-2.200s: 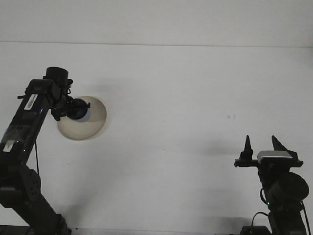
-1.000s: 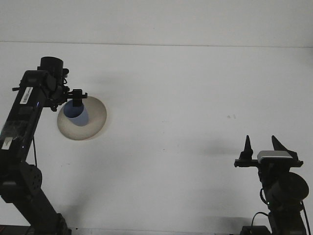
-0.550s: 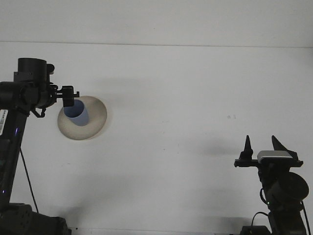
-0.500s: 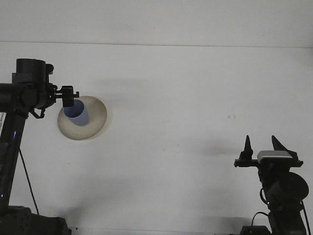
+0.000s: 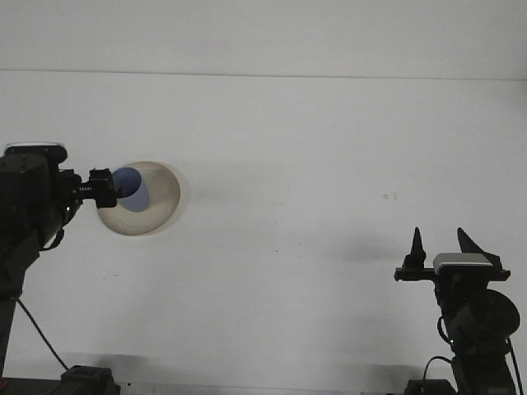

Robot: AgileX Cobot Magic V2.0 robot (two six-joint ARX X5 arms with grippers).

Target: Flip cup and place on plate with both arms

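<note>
Arms first. We see the left gripper (image 5: 111, 190) at the left edge, pointing sideways toward the plate (image 5: 160, 206), its dark tip overlapping the plate's left rim in this view. We cannot tell how wide its fingers stand; they read as one black block, and we cannot tell whether they touch the cup (image 5: 132, 186). The left arm's bulky wrist housing sits just behind it, near the frame edge, with a cable hanging below.

We note the right gripper (image 5: 440, 243) parked at lower right, pointing up, its two thin fingers spread apart with nothing between them.

The blue cup stands on the tan plate, in its left part, mouth up, just beside the left gripper tip.

Against the earlier frames, we record that the left arm has risen and pulled back to the left: half a second ago its wrist showed higher in the view, and two seconds ago the gripper covered the cup over the plate. The cup and plate stay where they were; the right arm has not moved.

Surface: a plain white table (image 5: 313, 271), well lit, with faint shadows beneath both arms. A white wall (image 5: 263, 33) runs behind it.
</note>
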